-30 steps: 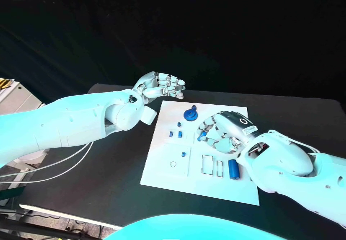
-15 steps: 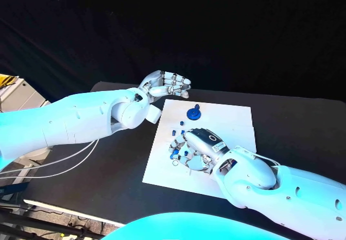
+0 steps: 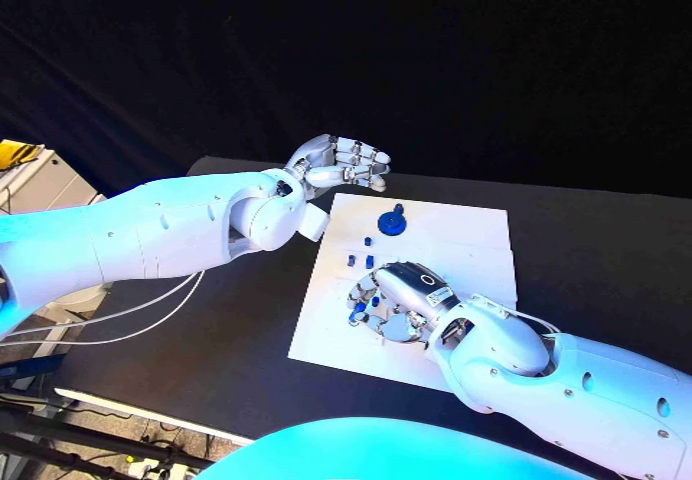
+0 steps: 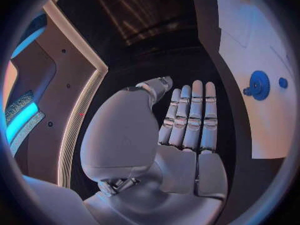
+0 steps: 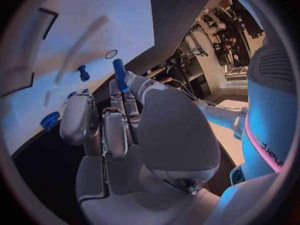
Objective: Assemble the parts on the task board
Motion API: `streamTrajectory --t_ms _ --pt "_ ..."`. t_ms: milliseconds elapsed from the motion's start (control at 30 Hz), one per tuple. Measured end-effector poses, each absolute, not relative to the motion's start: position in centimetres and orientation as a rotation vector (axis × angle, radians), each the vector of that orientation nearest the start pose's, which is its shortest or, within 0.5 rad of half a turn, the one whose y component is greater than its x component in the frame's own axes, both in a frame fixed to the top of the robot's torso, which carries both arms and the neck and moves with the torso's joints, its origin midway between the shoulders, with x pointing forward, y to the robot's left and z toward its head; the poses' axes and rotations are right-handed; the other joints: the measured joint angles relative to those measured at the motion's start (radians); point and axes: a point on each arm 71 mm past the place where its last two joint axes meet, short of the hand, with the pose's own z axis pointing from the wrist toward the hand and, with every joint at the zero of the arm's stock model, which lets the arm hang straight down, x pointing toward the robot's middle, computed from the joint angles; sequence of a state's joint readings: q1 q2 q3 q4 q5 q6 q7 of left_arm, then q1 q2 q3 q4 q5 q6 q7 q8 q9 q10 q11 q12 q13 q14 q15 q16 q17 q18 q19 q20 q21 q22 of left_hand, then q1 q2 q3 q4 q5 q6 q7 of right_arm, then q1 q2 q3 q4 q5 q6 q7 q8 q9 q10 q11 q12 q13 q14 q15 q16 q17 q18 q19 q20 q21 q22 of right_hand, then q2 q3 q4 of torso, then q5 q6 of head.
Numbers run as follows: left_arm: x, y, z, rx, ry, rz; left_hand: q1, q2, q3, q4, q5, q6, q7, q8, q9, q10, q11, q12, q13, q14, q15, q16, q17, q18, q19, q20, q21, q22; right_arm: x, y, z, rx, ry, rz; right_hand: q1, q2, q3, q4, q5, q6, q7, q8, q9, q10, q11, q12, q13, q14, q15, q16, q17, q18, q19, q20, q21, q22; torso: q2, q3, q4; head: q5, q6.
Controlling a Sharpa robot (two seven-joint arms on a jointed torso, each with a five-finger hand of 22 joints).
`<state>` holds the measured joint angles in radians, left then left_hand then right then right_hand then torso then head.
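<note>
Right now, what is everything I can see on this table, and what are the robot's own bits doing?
White flat task board: one, white, middle of the black table.
Round blue gear-shaped part: one, blue, far end of the board.
Small blue peg parts: a few, blue, on the board between the gear and the right hand.
Slim blue rod part: one, blue, pinched in the right hand's fingers.
Left hand: silver, holds nothing, above the table beyond the board's far left corner.
Right hand: silver, over the board's near left part.
</note>
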<state>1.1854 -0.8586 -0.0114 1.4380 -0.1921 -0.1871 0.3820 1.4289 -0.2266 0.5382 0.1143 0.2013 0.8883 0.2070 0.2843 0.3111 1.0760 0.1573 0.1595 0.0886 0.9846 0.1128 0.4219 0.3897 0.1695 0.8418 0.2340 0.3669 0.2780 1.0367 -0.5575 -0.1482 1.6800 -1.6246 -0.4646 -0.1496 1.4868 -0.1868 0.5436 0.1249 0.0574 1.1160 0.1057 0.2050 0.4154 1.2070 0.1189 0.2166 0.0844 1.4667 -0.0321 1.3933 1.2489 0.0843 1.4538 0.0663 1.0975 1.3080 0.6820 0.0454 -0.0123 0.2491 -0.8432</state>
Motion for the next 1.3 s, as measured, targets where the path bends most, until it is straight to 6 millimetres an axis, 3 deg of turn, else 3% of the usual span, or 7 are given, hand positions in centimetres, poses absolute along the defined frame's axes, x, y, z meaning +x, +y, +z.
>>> streamTrajectory --t_ms 1233,1300 --pt "50.1 23.4 -17.8 -0.909 1.486 -1.53 0.0 0.0 0.0 0.0 0.0 0.0 0.0 0.0 0.0 0.0 0.0 0.0 0.0 0.0 0.0 0.0 0.002 0.0 0.003 -0.003 0.0 -0.001 36.9 -1.1 -26.0 -0.474 1.656 0.975 -0.012 -0.002 0.002 -0.002 0.0 0.0 0.0 0.0 0.002 -0.001 -0.001 -0.005 0.023 -0.002 -0.002 0.0 -0.008 0.0 0.0 0.0 -0.019 0.0 0.0 -0.0004 0.0011 0.01 -0.01" --pt "50.1 23.4 -17.8 -0.909 1.487 -1.53 0.0 0.0 0.0 0.0 0.0 0.0 0.0 0.0 0.0 0.0 0.0 0.0 0.0 0.0 0.0 0.0 0.002 0.0 0.003 -0.003 0.0 -0.001 36.8 -1.0 -26.0 -0.481 1.655 0.974 -0.029 0.001 0.013 -0.019 0.0 -0.009 0.008 -0.004 0.002 -0.001 -0.001 -0.011 0.04 -0.002 -0.002 0.0 -0.01 0.0 -0.006 -0.001 -0.033 0.0 0.0 -0.0003 0.0007 0.01 -0.011"
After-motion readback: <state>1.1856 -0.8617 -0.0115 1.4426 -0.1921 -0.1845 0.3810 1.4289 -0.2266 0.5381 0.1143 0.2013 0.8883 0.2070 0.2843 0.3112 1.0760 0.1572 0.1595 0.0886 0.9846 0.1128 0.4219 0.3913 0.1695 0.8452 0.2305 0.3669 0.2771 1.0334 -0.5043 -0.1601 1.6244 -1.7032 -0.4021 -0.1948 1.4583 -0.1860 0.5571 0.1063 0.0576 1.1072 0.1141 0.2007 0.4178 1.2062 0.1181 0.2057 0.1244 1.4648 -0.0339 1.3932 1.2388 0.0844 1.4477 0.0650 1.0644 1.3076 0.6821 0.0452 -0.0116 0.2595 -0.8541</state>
